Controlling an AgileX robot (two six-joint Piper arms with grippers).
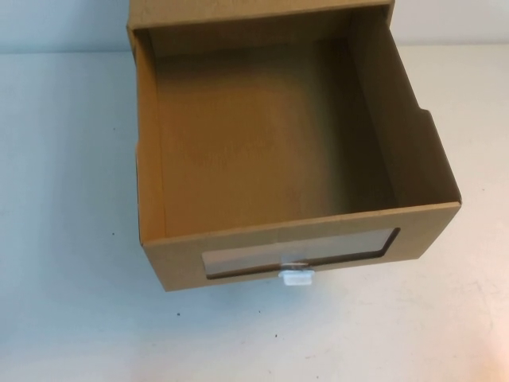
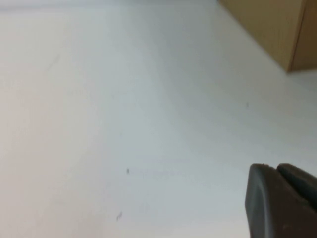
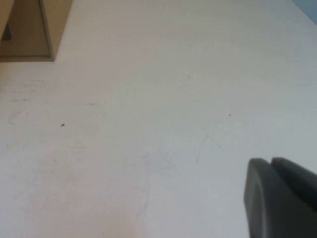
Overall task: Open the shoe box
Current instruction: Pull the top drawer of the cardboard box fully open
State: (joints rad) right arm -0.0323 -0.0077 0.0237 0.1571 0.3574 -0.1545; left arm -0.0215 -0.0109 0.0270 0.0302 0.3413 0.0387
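A brown cardboard shoe box (image 1: 413, 159) stands in the middle of the white table in the high view, its drawer pulled out toward me and empty inside. The drawer front has a clear window (image 1: 238, 259) and a small white pull tab (image 1: 296, 274). Neither arm shows in the high view. My left gripper (image 2: 275, 171) hangs over bare table, its fingers pressed together, with a corner of the box (image 2: 270, 29) far off. My right gripper (image 3: 271, 162) is likewise shut over bare table, empty, with a box corner (image 3: 52, 25) in the distance.
The white table (image 1: 71, 239) stretches to the left, right and front of the box. A pale wall runs behind the box at the table's far edge.
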